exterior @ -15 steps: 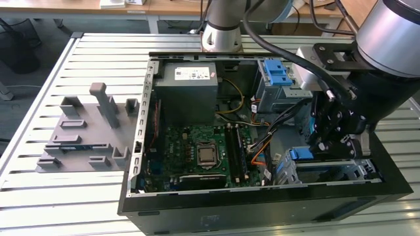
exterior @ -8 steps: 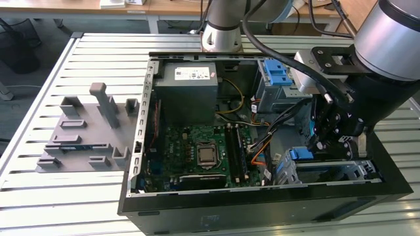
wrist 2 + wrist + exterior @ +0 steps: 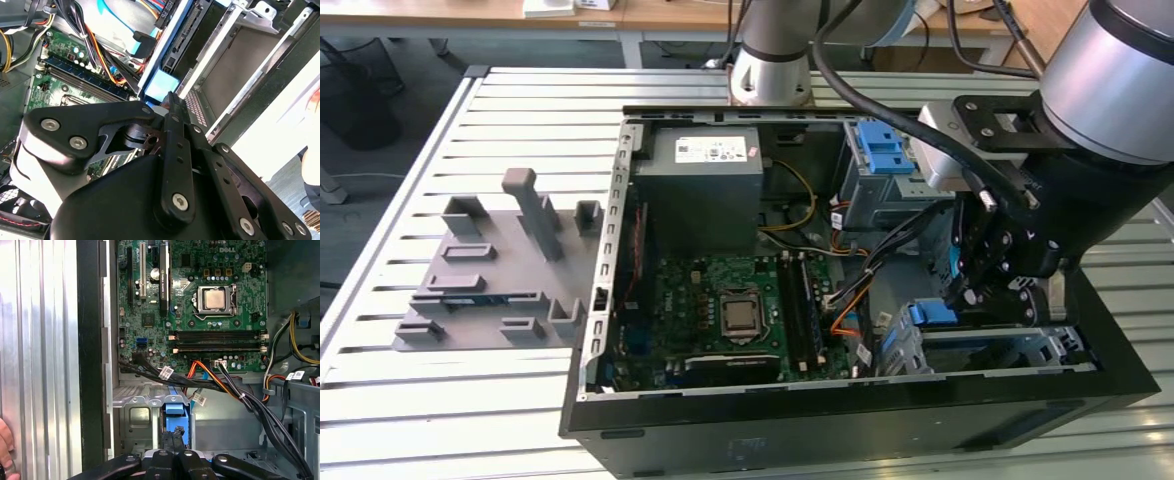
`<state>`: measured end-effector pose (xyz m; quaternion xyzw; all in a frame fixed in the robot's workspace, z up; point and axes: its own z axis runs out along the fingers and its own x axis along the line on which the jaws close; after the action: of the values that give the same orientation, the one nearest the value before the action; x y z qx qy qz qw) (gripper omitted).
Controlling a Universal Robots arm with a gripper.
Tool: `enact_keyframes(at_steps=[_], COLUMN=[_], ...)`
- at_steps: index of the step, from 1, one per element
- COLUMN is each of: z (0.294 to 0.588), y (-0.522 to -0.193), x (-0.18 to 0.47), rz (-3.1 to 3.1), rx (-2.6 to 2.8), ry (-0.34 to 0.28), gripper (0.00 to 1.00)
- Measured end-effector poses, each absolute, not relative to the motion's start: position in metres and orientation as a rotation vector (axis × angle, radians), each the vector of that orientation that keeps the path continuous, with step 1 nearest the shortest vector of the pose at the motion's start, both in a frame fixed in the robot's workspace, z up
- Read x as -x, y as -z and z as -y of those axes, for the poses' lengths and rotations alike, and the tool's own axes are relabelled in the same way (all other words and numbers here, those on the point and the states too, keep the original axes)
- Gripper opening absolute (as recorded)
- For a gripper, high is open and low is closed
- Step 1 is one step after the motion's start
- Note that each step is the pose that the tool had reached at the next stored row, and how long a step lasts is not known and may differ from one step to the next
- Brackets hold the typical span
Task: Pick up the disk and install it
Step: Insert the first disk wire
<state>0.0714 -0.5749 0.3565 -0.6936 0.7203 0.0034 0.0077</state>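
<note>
We saw the gripper (image 3: 173, 432) with fingers pressed together, clasping nothing, tips at the disk (image 3: 176, 411) sitting in the drive cage (image 3: 136, 416), case (image 3: 827, 425) corner.

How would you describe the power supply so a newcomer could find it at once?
Start at the open computer case on the slatted table. Inside, between the green motherboard and the arm's base, sits the power supply: the only grey box with a white sticker.
</note>
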Motion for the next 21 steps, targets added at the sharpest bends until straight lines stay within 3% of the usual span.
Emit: enact_keyframes(at_steps=[21], z=[0.575], y=[-0.356], x=[-0.093], rz=[-2.253], rx=[2.169], ry=[-0.010], gripper=[0.11])
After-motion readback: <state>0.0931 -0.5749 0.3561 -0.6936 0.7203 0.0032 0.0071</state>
